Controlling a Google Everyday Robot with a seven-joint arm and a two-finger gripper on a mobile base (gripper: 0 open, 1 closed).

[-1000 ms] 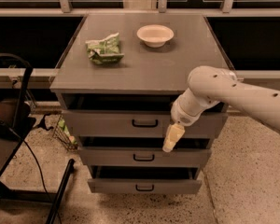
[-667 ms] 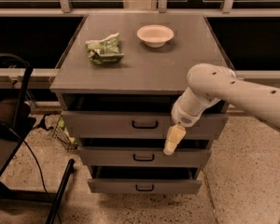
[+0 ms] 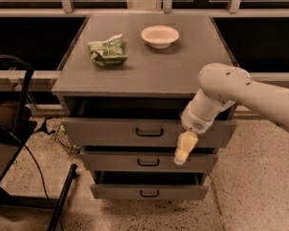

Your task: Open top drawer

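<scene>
The top drawer (image 3: 111, 131) is the widest grey front of three, with a small black bar handle (image 3: 149, 132) at its centre. It stands pulled out a little, with a dark gap under the cabinet top. My gripper (image 3: 182, 150) hangs from the white arm in front of the drawer's right part. Its pale fingers (image 3: 183, 148) point down over the lower edge, to the right of the handle and apart from it.
The grey cabinet top (image 3: 149, 66) holds a crumpled green bag (image 3: 107, 50) and a white bowl (image 3: 160, 36). The middle drawer (image 3: 111, 161) and bottom drawer (image 3: 111, 191) also stand slightly out. A black frame with cables (image 3: 14, 129) stands at the left on the speckled floor.
The arm and gripper have shifted very slightly to the right. The top drawer is out slightly further; the other drawers have not moved.
</scene>
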